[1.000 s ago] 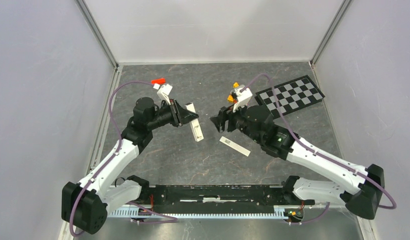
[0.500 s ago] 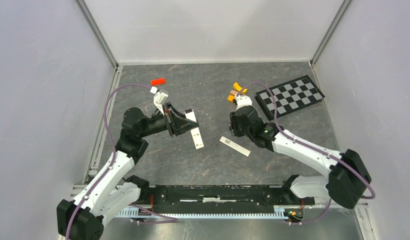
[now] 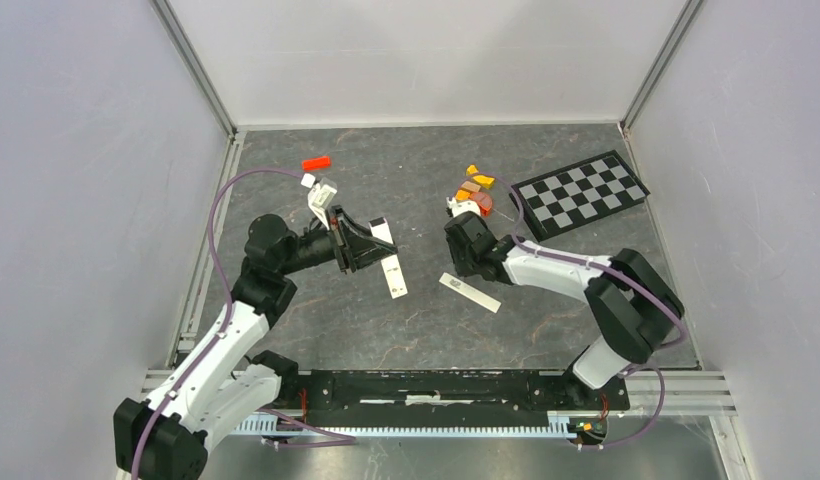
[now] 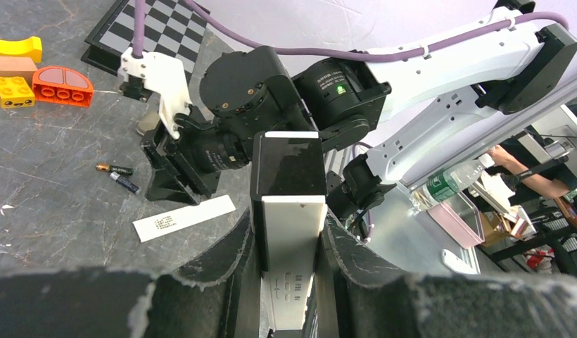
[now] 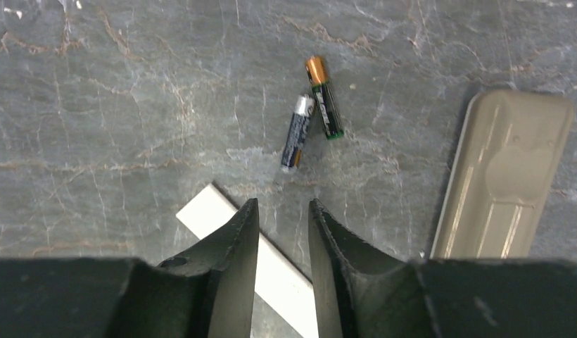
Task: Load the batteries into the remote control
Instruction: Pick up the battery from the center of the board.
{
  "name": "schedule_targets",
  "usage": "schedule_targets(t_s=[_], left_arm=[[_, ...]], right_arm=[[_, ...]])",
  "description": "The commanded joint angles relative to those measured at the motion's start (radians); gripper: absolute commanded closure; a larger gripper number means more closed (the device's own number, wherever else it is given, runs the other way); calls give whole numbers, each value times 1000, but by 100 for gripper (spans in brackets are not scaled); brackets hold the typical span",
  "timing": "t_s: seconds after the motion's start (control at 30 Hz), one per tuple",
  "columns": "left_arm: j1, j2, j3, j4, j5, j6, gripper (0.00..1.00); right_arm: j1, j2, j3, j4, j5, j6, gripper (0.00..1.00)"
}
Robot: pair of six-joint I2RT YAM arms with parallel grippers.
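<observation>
Within the last second the right gripper [image 5: 283,205] had swung away from facing the other arm and tipped down to point at the table [image 5: 96,105]. That put the batteries [image 5: 297,134] just ahead of its fingertips. Two showed there, lying flat and close together in a narrow V; no third one could be seen. Its fingers were narrowly parted with nothing between them. A white strip [image 5: 282,282] lay under and behind the tips, and a tan plate [image 5: 507,176] lay off to one side of them. The left gripper [image 4: 287,220] had risen a little and then kept still, clamped on the remote control [image 4: 289,246], which stuck out ahead of its fingers and well apart from the batteries. I judged that the work had turned to fetching a battery, with the pick-up not yet begun and nothing loaded. The narrow gap would have to sit squarely across one battery, and since the pair lay so close, the neighbour could be nudged or caught too.
</observation>
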Motion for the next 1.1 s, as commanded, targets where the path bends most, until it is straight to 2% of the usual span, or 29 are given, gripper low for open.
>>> schedule_targets(t_s=[0.0,0.37,0.63,0.9,0.93,1.07], left_arm=[[-2,8,5,23,-26,26,98],[-1,21,34,-16,-51,53,98],[-2,24,41,-47,-105,51,98],[-1,17,70,-123,-177,99,98],[-2,19,70,-123,-180,97,98],[-2,31,62,-123,-202,71,98]], right_arm=[[-10,63,85,51,27,-3,62],[-50,169,140,59,48,4,63],[-58,201,151,52,46,3,74],[-69,235,157,61,2,-14,75],[-70,236,157,66,-5,-18,76],[-80,240,154,86,-57,-30,95]])
